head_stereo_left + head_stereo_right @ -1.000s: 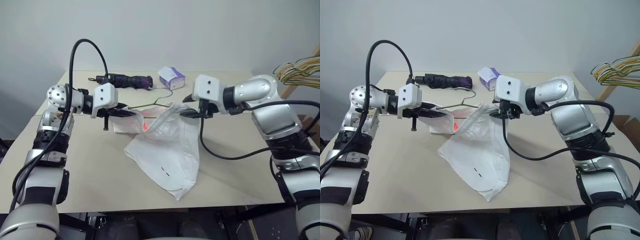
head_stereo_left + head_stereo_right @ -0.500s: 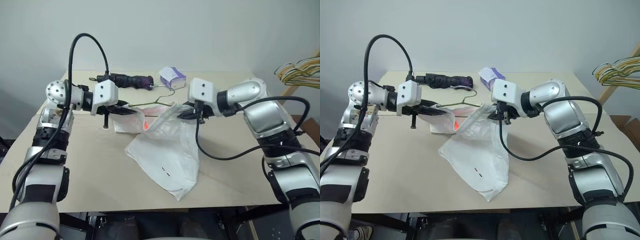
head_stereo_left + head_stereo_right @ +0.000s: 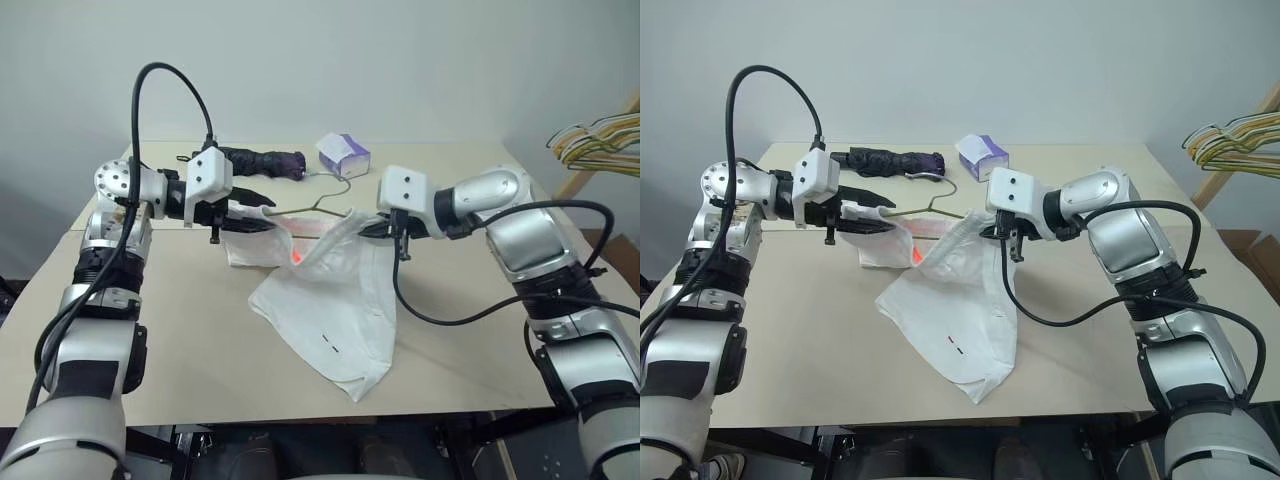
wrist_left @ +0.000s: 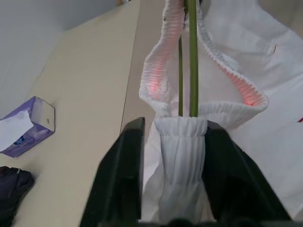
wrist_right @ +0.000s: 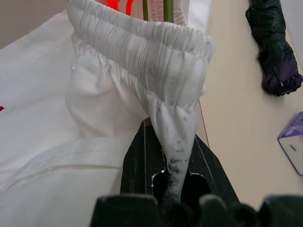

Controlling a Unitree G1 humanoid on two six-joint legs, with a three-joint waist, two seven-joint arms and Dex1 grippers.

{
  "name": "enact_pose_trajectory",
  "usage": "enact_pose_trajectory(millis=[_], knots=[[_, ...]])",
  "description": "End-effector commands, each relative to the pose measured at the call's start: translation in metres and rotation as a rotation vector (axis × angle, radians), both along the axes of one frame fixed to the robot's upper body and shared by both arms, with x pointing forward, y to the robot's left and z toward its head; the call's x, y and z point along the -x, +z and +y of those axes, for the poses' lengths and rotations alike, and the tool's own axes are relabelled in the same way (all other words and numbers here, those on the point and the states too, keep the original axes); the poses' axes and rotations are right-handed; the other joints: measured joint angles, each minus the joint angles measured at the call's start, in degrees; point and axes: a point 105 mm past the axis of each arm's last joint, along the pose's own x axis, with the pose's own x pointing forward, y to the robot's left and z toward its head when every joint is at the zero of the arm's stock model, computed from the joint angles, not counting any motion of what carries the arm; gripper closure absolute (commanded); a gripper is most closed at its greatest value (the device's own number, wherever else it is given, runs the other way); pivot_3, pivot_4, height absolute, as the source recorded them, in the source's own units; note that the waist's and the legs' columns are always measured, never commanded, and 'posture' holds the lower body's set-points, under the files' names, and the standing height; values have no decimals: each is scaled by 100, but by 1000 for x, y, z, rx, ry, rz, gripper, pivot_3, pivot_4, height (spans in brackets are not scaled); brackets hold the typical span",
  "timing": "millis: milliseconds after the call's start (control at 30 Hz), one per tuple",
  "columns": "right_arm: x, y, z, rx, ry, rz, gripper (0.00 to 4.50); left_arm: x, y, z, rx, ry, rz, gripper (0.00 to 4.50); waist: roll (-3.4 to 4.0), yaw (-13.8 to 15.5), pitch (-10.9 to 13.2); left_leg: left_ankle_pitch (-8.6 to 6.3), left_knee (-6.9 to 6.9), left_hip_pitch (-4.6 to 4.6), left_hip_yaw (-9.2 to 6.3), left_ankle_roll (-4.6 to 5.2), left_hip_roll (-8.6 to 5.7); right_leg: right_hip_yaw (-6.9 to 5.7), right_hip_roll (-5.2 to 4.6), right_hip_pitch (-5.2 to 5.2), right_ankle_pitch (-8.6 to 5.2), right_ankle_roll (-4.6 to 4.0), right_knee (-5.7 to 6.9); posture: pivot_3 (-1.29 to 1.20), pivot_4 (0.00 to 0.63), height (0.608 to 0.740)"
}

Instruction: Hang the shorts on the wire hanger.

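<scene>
Beige table (image 3: 170, 330) against white wall (image 3: 400, 60); shorts (image 3: 335, 310) draped, perhaps partly lifted.

Your left hand (image 3: 250, 201) is raised above the tabletop (image 3: 150, 330), pointing toward your right side and tilted slightly down, with its two black fingers (image 4: 124, 175) spread apart on either side of the bunched waistband of the shorts (image 3: 335, 300). Your right hand (image 3: 372, 226) faces it, angled down and inward from a bent elbow, fingers pinched tight on a fold of that waistband. Both wrists sit at about the same height, near each other.
</scene>
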Motion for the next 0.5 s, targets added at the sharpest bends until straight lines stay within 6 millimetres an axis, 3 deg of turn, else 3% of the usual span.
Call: enact_pose_trajectory(millis=[33,200,400,500], knots=[[1,16,-5,-78,-36,-27,4500,0,23,5,52,-6,-88,1624,0,-18,0,0,0,0,0,0,0,0,0,0,0,0,0,-75,0,740],[3,15,-14,-130,-103,-1,4500,-3,38,19,116,51,-145,22,0,-108,0,0,0,0,-2,0,0,-1,0,0,0,0,0,-92,0,740],[5,5,-35,-210,-297,89,4500,-3,61,31,284,127,-176,22,0,-177,0,0,-1,0,-3,0,1,-1,-1,0,0,0,1,-107,0,740],[11,7,-61,-322,-504,155,4500,8,51,24,356,110,-141,22,1,-192,-1,0,-1,0,-7,0,-1,-1,-5,2,0,0,4,-108,0,740]])
